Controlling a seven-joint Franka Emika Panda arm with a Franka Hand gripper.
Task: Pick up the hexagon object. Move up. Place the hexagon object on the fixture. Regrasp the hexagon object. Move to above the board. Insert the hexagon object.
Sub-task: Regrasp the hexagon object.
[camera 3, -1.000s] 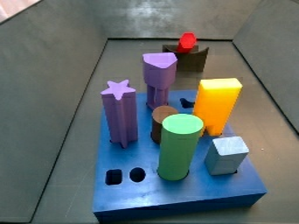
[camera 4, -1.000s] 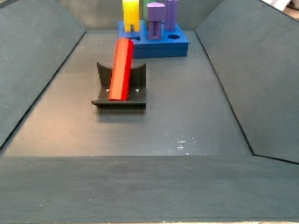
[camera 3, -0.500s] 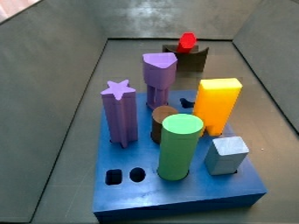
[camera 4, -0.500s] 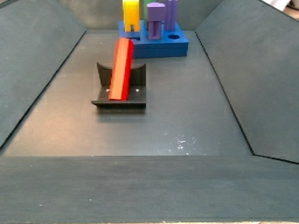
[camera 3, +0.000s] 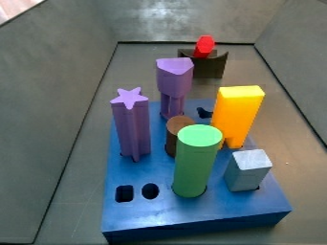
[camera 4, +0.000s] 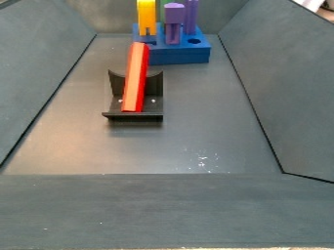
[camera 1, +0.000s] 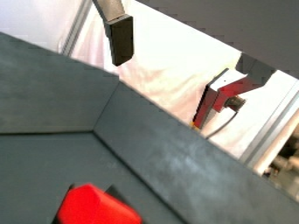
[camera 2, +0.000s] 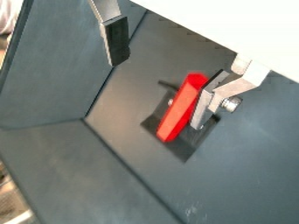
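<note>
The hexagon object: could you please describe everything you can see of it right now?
The hexagon object is a bright red, smooth, slim prism that looks like plastic. It leans tilted on the dark fixture, its upper end toward the blue board. The gripper is open above it, fingers apart, touching nothing.

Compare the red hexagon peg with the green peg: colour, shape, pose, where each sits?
Colour: the red hexagon peg is bright red; the green peg is green. Shape: the red one is slim with hexagonal ends; the green one is a thick round cylinder. Pose: the red one leans on the fixture; the green one stands upright in the blue board. Neither is held: the gripper is open, above the fixture in a wrist view.
</note>
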